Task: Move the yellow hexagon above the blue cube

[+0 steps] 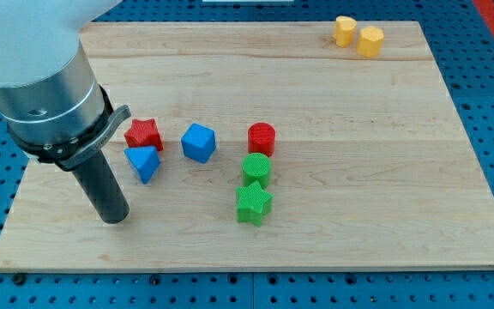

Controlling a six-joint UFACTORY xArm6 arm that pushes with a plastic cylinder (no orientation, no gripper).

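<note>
The yellow hexagon [370, 41] lies near the view's top right corner of the wooden board [333, 223], touching a second yellow block [344, 31] on its left. The blue cube [199, 142] sits left of the board's middle. My tip [115, 218] rests on the board at the view's lower left, well left of and below the blue cube, and just below-left of a blue triangular block [143, 162]. The yellow hexagon is far to the upper right of the tip.
A red star block [144, 134] sits left of the blue cube, above the blue triangular block. A red cylinder [262, 138], a green cylinder [256, 168] and a green star [254, 202] stand in a column right of the cube. Blue pegboard surrounds the board.
</note>
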